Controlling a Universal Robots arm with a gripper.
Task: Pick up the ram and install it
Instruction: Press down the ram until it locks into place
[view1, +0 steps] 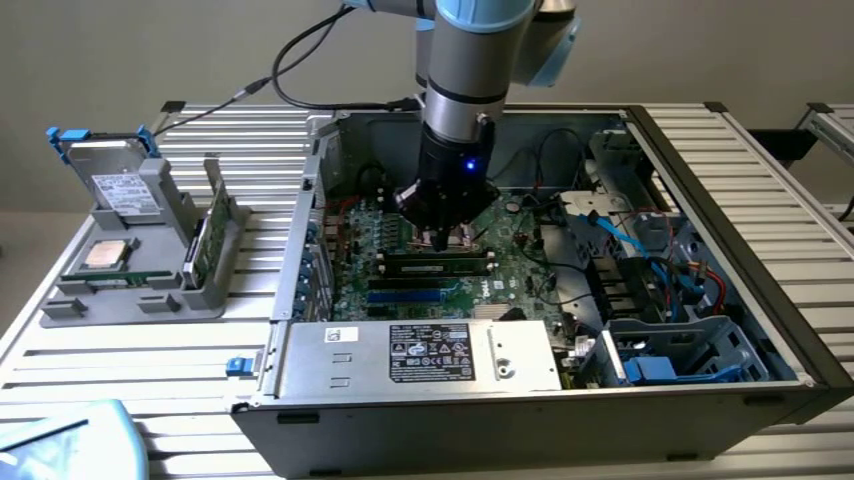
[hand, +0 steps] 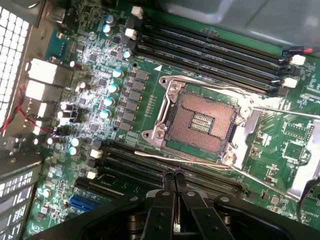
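Arm reaches down into the open computer case (view1: 767, 215), which lies on the slatted worktop (view1: 127, 365). End effector (view1: 438, 240) is low over the motherboard (view1: 534, 265), its tips at board level.

End effector (hand: 173, 176) closed: in the wrist view the two black fingers (hand: 162, 202) are pressed flat together, with nothing visibly clamped between them. Tips sit over the bank of long black memory sockets (hand: 150, 165) beside the open processor socket (hand: 200, 122). A second bank of sockets (hand: 215, 52) runs along the far side of that processor socket.

Ram (view1: 434, 266): in the exterior view, a long dark stick with a pale label, standing on edge in a socket directly under and just in front of the tips. Long axis runs along the socket, across from the exterior view's left to its right, parallel to the blue socket (view1: 414, 296) just beyond it. Whether the tips touch its top edge cannot be told. It looks level end to end.

Silver power supply (view1: 414, 355) is further out from the end effector, past the blue socket.

Well apart from the end effector, outside the case, is a grey holder (view1: 127, 300) on the worktop. It carries a square silver processor chip (view1: 107, 255), a drive (view1: 120, 188) and a thin green board (view1: 200, 245) on edge.
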